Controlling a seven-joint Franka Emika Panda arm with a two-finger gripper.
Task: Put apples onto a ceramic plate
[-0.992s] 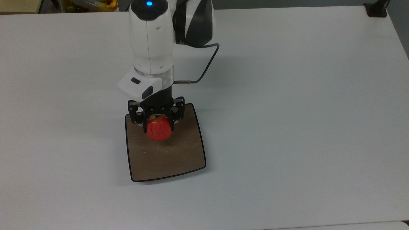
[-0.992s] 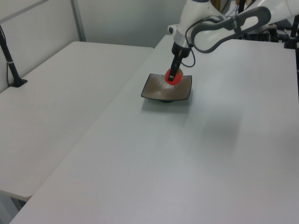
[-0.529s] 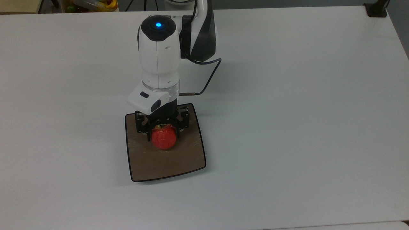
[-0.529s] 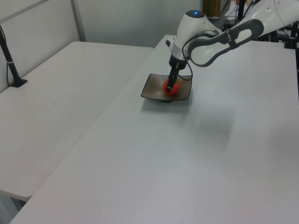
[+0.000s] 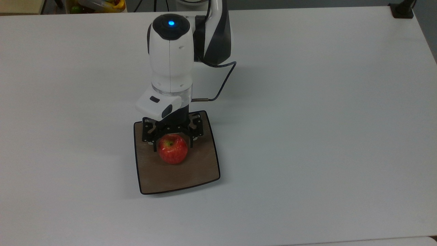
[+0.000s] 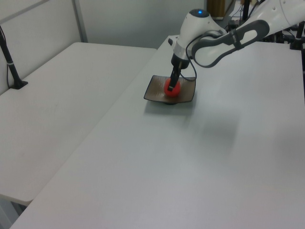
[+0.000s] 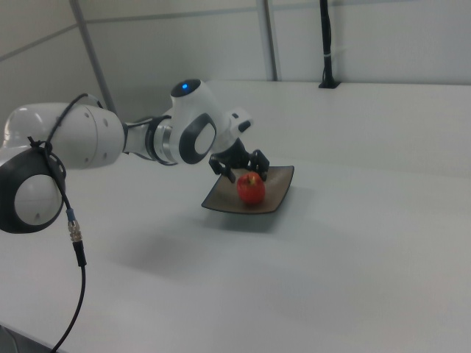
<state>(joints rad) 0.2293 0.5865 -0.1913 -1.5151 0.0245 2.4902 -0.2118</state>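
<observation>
The small red apple [image 5: 173, 150] rests upright on the square tan-brown ceramic plate [image 5: 177, 176], a little toward the plate's far half, and its stem dimple shows. My gripper [image 5: 173, 143] stands open just above and behind the apple, with one black finger on each side of it and a gap to the fruit. In the right view the apple [image 7: 251, 189] sits on the plate [image 7: 221, 202], and the gripper [image 7: 241, 169] hangs spread over it. The left view shows the apple [image 6: 171, 90] on the plate [image 6: 153, 91] under the wrist.
The plate lies on a wide white table [image 5: 307, 119]. Bins with coloured items [image 5: 97, 5] stand beyond the table's far edge at the top view's left. A black post base [image 5: 403, 10] sits at the far right corner. A second white table [image 6: 57, 105] adjoins at the left view's left.
The gripper came down with the apple onto the plate and spread its fingers. The apple now sits free on the plate, with its top uncovered.
</observation>
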